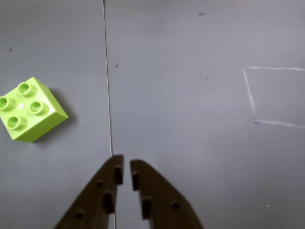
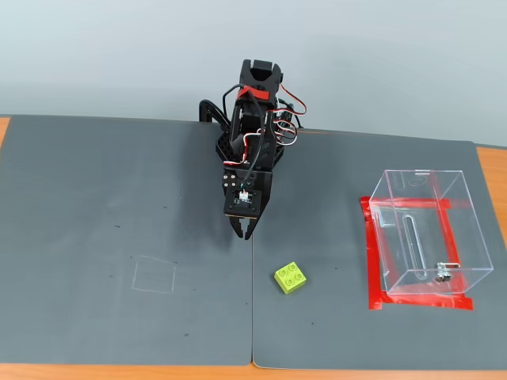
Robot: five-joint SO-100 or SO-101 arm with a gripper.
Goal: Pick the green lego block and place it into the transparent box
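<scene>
We see one pincer [image 1: 127, 164], its two dark fingers nearly pressed together with only a thin slit between the tips, holding nothing; their bases are cut off by the bottom edge of the wrist view. In the fixed view the pincer [image 2: 243, 232] hangs over the seam [image 2: 252, 317] between two gray mats. One green block [image 2: 291, 278] lies studs up on the mat below and right of the pincer, clear of it, with bare mat all round; in the wrist view the block [image 1: 30, 110] sits left of the seam. One clear box [image 2: 428, 237] stands well right of the pincer on red tape [image 2: 372, 261]. One faint chalk square [image 2: 154, 275] lies to the pincer's lower left.
</scene>
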